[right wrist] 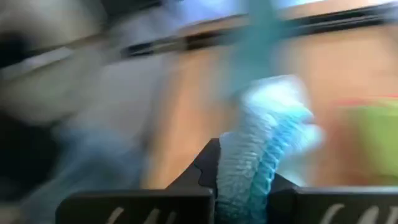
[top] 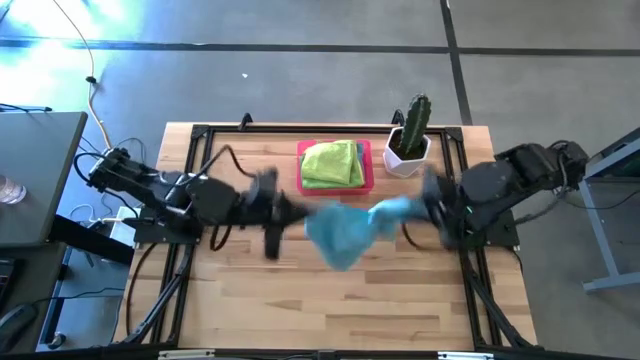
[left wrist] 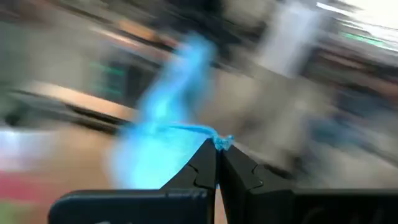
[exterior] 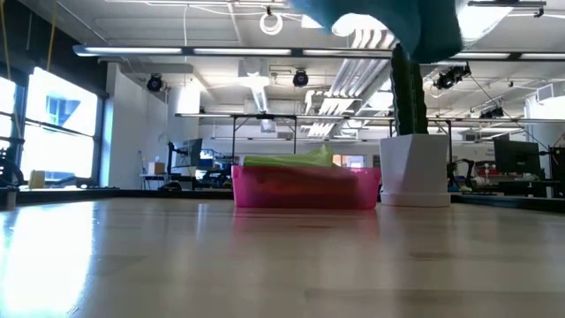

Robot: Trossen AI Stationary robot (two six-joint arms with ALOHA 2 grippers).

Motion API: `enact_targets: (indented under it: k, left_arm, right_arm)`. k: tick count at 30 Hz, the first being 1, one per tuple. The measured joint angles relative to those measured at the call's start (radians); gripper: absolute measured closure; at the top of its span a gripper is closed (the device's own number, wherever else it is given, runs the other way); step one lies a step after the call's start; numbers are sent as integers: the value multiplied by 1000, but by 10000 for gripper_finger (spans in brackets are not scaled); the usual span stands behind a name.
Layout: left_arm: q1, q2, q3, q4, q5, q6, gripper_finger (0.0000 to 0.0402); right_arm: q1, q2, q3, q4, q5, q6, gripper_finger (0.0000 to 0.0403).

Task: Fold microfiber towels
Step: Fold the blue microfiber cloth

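A light blue microfiber towel (top: 350, 228) hangs in the air above the middle of the table between my two grippers. My left gripper (top: 298, 214) is shut on its left end and my right gripper (top: 418, 207) on its right end. The towel's lower part shows at the top of the low view (exterior: 388, 22). A lime green towel (top: 332, 163) lies folded in the pink tray (top: 366, 170) at the far middle. Another green towel shows under it. My left gripper pinches a corner of the blue towel (left wrist: 222, 142) between its fingertips, coming level from the table's left. The towel is lifted clear and sags away from the fingers. My right gripper pinches a bunched edge of the towel (right wrist: 249, 168) between its two fingers, coming from the table's right. Several layers show. The towel is clear of the table.
A small cactus in a white pot (top: 408, 140) stands at the far right, beside the pink tray (exterior: 305, 187). The near half of the wooden table (top: 330, 310) is bare wood. A black frame runs round the table's edge.
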Motion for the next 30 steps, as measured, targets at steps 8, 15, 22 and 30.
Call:
enact_targets:
  k: [8, 15, 22, 30]
  left_arm:
    - [10, 6, -1, 25, 273, 163, 401]
    - [-11, -1, 0, 27, 157, 65, 401]
    - [16, -1, 0, -18, 116, 61, 401]
    - [4, 4, 0, -69, 531, -1, 401]
  right_arm:
    - [57, -3, -1, 20, -343, -157, 402]
    - [69, -32, -1, 21, -146, 224, 402]
    - [82, -29, -1, -17, -142, 146, 402]
    - [128, -25, -1, -90, -289, 317, 402]
